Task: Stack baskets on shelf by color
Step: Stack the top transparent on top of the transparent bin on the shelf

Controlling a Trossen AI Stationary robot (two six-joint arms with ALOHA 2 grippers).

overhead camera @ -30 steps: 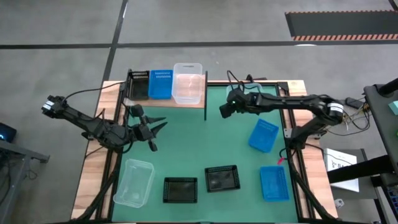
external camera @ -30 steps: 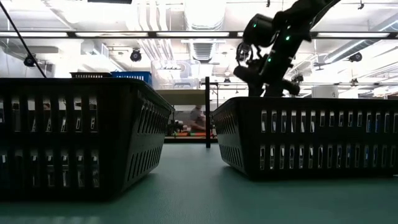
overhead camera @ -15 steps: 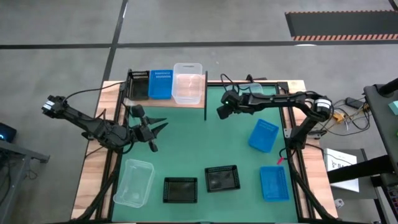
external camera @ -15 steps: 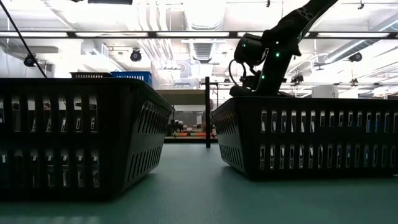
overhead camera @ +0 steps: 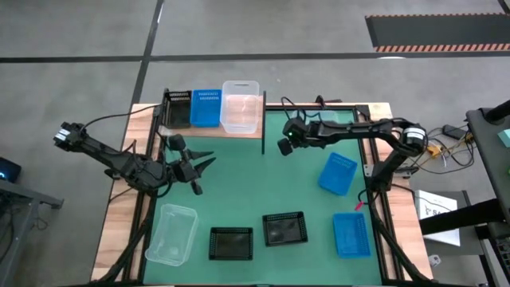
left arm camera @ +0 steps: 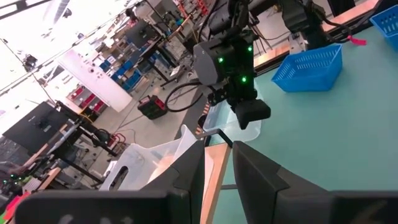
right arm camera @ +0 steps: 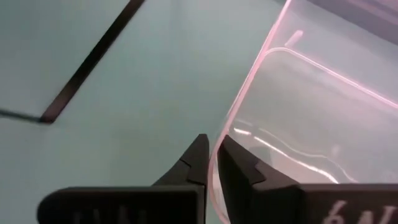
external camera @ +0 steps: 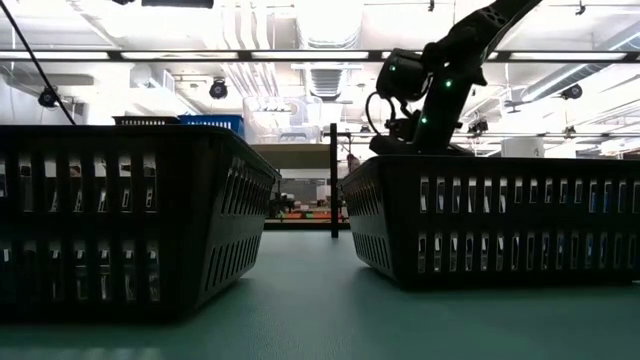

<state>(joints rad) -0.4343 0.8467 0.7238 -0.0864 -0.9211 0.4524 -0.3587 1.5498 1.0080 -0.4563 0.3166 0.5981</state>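
The right gripper (right arm camera: 211, 163) pinches the rim of a clear basket (right arm camera: 311, 112), just right of the shelf (overhead camera: 213, 127); the left gripper (overhead camera: 201, 170) waits in front of the shelf, fingers spread, empty.

The green desk (overhead camera: 247, 179) carried six baskets along the frame's lower and right parts; the shelf (overhead camera: 213, 130), upper centre, bore three more.
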